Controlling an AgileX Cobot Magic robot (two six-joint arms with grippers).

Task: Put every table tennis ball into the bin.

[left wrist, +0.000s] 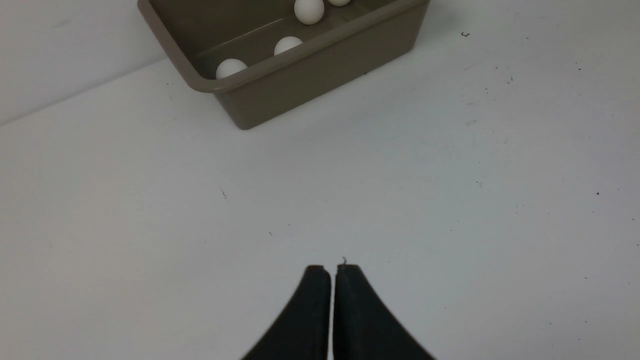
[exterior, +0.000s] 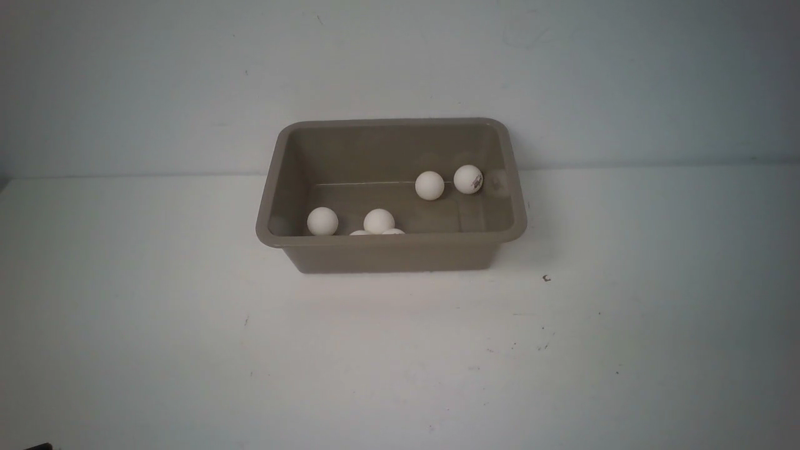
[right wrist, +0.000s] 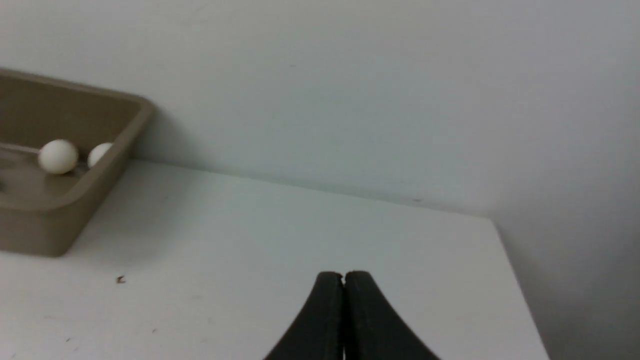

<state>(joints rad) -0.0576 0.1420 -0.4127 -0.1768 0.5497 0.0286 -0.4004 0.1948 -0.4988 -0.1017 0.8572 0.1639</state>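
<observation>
No legible text, number or sign found. Dark printed mark noted on one table tennis ball [exterior: 468, 179] lying near the right end of the bin [exterior: 390, 254], beside the far wall; mark too small and blurred to read. Remaining balls in view found plain white, unmarked.

Matt white balls [exterior: 429, 185], smooth plastic bin [exterior: 390, 255] — scuffed white table [exterior: 187, 350]

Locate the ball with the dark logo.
In the front view, the logo ball sits inside the bin, at its far right, beside a plain ball.
</observation>
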